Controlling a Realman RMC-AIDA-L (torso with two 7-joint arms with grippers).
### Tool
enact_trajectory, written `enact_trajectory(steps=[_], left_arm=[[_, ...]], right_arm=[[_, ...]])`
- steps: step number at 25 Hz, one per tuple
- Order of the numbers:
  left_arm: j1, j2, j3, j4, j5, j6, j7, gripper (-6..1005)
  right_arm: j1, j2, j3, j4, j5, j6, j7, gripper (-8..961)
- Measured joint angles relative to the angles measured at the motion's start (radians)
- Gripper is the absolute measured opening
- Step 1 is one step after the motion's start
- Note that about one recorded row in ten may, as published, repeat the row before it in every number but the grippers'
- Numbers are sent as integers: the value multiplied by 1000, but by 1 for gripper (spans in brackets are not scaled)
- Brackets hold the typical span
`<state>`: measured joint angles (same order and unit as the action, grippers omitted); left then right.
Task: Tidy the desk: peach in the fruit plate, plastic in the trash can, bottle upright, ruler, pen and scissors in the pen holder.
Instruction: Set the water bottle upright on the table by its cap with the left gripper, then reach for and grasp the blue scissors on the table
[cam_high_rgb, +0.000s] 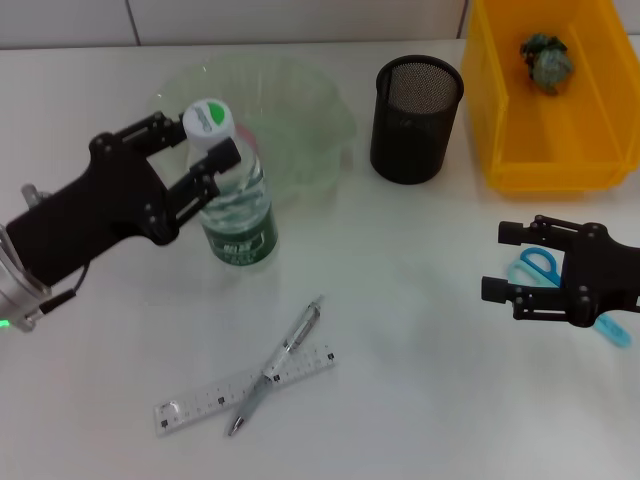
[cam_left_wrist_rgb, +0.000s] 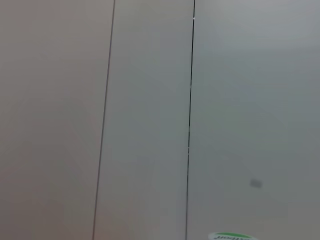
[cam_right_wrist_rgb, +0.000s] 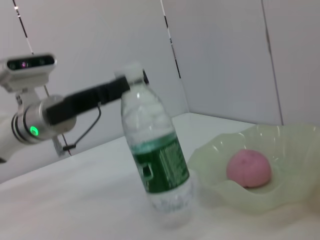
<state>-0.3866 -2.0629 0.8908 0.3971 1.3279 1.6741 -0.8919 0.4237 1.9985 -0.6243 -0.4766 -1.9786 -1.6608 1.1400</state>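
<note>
The bottle (cam_high_rgb: 240, 225) is held upright just above the desk (cam_high_rgb: 420, 400), white cap up. My left gripper (cam_high_rgb: 210, 142) is shut on its neck just under the cap; the right wrist view shows the same grip on the bottle (cam_right_wrist_rgb: 157, 155). The peach (cam_right_wrist_rgb: 249, 167) lies in the fruit plate (cam_right_wrist_rgb: 220, 147); in the head view the bottle and gripper hide it. The plastic (cam_high_rgb: 546, 62) is inside the trash can (cam_high_rgb: 505, 150). My right gripper (cam_high_rgb: 498, 262) hangs open over the scissors (cam_high_rgb: 538, 264). The pen (cam_high_rgb: 280, 362) lies across the ruler (cam_high_rgb: 215, 398).
The pen holder (cam_high_rgb: 416, 118) stands between the fruit plate (cam_high_rgb: 300, 110) and the trash can. The left wrist view shows only a panelled wall and the edge of the bottle cap (cam_left_wrist_rgb: 230, 236).
</note>
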Motion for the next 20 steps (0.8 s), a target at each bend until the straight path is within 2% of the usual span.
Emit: enact_trajectory(steps=[3, 4, 5, 18, 20], left_arm=[[0, 0, 0, 0, 0, 0, 0, 436], [9, -3, -2, -90, 1, -18, 138, 436], [15, -4, -2, -93, 0, -39, 146, 436], [19, -10, -5, -157, -26, -107, 141, 452], [26, -7, -7, -162, -33, -84, 141, 515]], right_arm=[[7, 2, -4, 2, -2, 6, 0, 830], [9, 3, -6, 2, -2, 9, 0, 830], [10, 4, -7, 2, -3, 12, 0, 829], [10, 9, -11, 3, -6, 20, 0, 828], [10, 9, -11, 3, -6, 21, 0, 828]])
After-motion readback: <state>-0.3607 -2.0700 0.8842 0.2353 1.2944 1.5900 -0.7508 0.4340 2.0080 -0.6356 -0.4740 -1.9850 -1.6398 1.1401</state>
